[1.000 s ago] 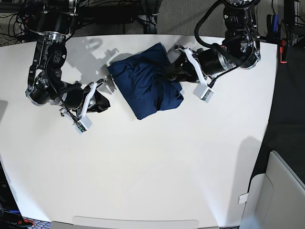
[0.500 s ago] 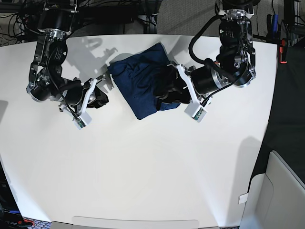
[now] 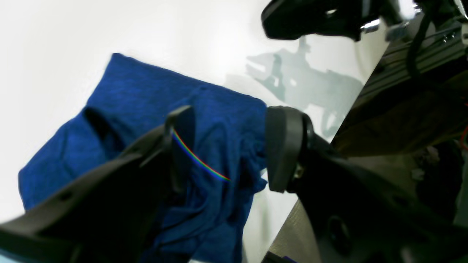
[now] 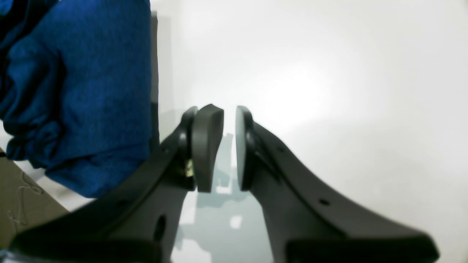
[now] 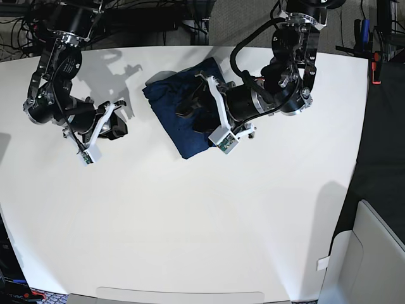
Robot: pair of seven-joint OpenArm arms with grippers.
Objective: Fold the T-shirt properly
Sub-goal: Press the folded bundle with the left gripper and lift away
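Observation:
The T-shirt [image 5: 169, 107] lies as a folded dark navy bundle at the back middle of the white table [image 5: 190, 221]. My left gripper [image 5: 193, 113] hovers over the bundle's right half and hides part of it. In the left wrist view the left gripper [image 3: 230, 146] stands partly open above the T-shirt [image 3: 146, 95], with nothing between its fingers. My right gripper [image 5: 119, 125] is off to the left of the cloth, apart from it. In the right wrist view the right gripper [image 4: 226, 146] shows only a narrow empty gap over bare table, with the T-shirt [image 4: 91, 73] at its left.
Cables and arm mounts [image 5: 126, 19] line the table's back edge. A dark floor strip and a white box [image 5: 367, 253] lie past the table's right side. In the left wrist view the table's back edge [image 3: 343, 124] runs close behind the shirt.
My left arm has swung left over the shirt and its jaws have opened partway. My right arm has drawn back to the left, away from the cloth.

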